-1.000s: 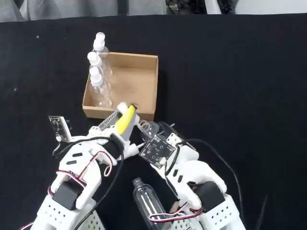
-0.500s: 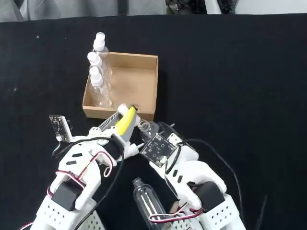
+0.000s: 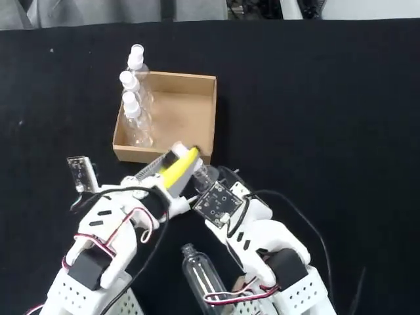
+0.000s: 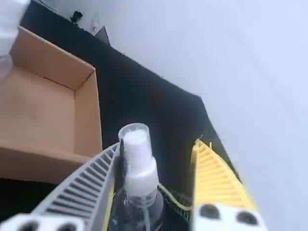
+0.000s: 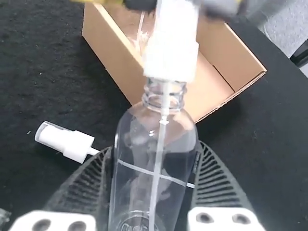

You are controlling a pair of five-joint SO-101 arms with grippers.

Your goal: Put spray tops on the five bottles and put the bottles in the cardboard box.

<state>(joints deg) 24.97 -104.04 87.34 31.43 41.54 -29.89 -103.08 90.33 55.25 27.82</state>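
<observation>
Right tool pinching clear bottle mid-body; left tool spread around spray top resting on neck. Likely light, slick, thin-walled: grip body gently.

No lettering, label, number or sign can be read anywhere. The cardboard box is plain brown inside and out. The clear bottle carries no print. The marks on the small circuit board are too small to make out.
</observation>
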